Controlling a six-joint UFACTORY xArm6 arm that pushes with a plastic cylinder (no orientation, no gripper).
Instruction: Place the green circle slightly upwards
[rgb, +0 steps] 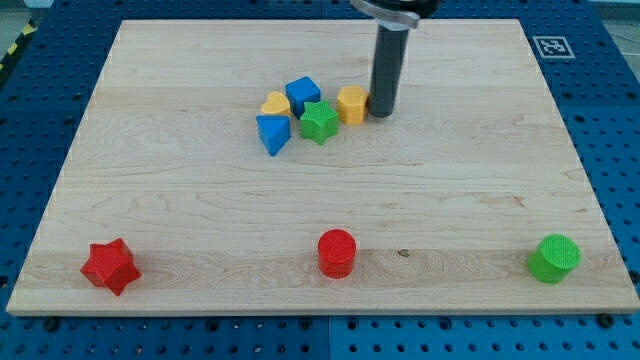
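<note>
The green circle (554, 258) is a round green block near the view's bottom right corner of the wooden board (180, 210). My tip (383, 112) is at the view's top centre, just right of a yellow hexagon block (352, 103), touching or nearly touching it. The tip is far from the green circle, up and to the left of it.
A cluster sits left of the tip: a green star (319, 122), a blue block (303, 94), a yellow heart (276, 103) and a blue block (272, 132). A red star (110, 266) and a red circle (337, 252) lie along the view's bottom.
</note>
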